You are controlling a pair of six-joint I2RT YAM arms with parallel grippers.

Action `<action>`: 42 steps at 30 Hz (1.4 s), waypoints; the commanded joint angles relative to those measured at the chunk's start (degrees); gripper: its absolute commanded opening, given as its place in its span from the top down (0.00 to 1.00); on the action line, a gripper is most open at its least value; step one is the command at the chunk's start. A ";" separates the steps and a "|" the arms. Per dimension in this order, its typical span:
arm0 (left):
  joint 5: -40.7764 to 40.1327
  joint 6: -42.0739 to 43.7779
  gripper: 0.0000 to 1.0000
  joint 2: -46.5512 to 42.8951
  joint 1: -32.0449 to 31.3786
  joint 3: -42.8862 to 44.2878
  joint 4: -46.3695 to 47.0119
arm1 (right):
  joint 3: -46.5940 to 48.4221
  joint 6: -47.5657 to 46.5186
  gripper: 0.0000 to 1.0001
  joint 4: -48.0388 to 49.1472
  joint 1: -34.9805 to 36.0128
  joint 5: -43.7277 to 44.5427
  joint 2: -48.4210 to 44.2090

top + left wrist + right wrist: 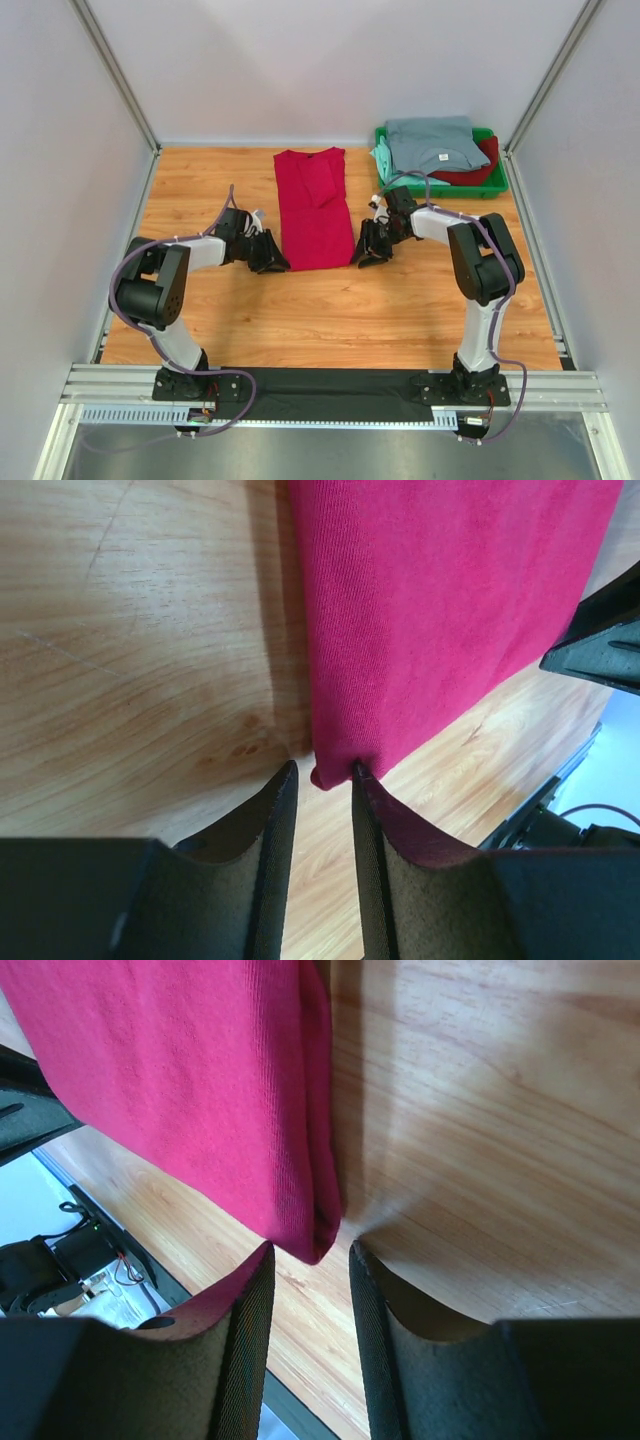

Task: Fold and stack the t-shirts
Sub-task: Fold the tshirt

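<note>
The left gripper (322, 770) stands narrowly parted astride the near-left corner of the crimson t-shirt (313, 215); the right gripper (308, 1250) likewise at the near-right corner. Neither visibly clamps cloth.

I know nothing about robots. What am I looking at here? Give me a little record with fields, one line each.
Table: wooden top
Red t-shirt: flat mid-table, folded lengthwise into a narrow strip
Left pincer: open, low at the shirt's near left corner
Right pincer: open, low at the shirt's near right corner
Green tray: far right corner, holding a pile of shirts
Top of pile: grey-blue t-shirt
Folding: not yet finished
</note>
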 commanded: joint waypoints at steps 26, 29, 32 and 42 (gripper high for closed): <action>-4.85 12.79 1.00 3.41 -0.17 12.35 -21.31 | 7.82 -5.68 1.00 -9.20 0.57 7.55 1.10; -4.59 14.56 1.00 2.97 -0.17 13.06 -23.96 | 7.21 -5.51 1.00 -8.68 0.57 6.67 0.48; -1.61 14.03 1.00 2.97 -0.17 11.84 -23.79 | 5.90 -5.07 1.00 -8.15 0.92 5.97 0.30; 3.67 12.19 0.83 -4.04 -1.05 2.87 -21.94 | 0.71 -4.28 0.99 -9.46 1.71 4.74 -4.26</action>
